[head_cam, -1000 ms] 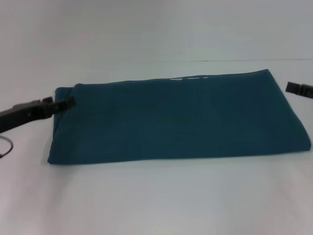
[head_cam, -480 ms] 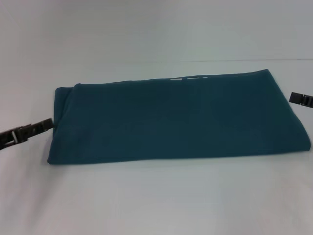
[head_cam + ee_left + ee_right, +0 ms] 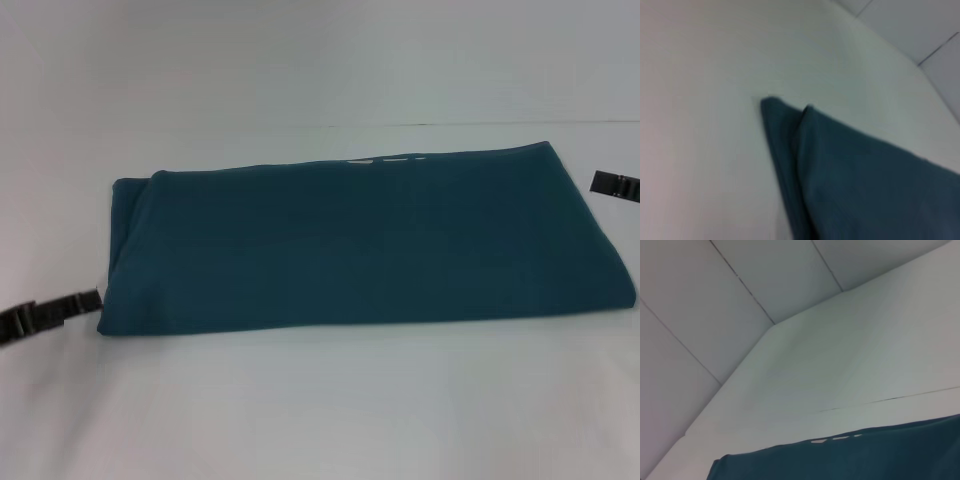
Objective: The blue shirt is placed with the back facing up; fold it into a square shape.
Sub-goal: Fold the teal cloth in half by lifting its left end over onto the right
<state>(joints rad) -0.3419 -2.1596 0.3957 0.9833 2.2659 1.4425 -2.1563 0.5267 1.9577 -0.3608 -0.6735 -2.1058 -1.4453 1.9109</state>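
Head view: my left gripper (image 3: 85, 301), fingers' gap unreadable, has dropped beside the blue shirt (image 3: 360, 240)'s near corner, readying the next fold.

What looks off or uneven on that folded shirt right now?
The blue shirt is a long rectangle, not yet square. At its left end the layers sit misaligned, the upper one set back from the lower corner. Small white marks peek out along the far edge. Both end effectors sit apart from it.
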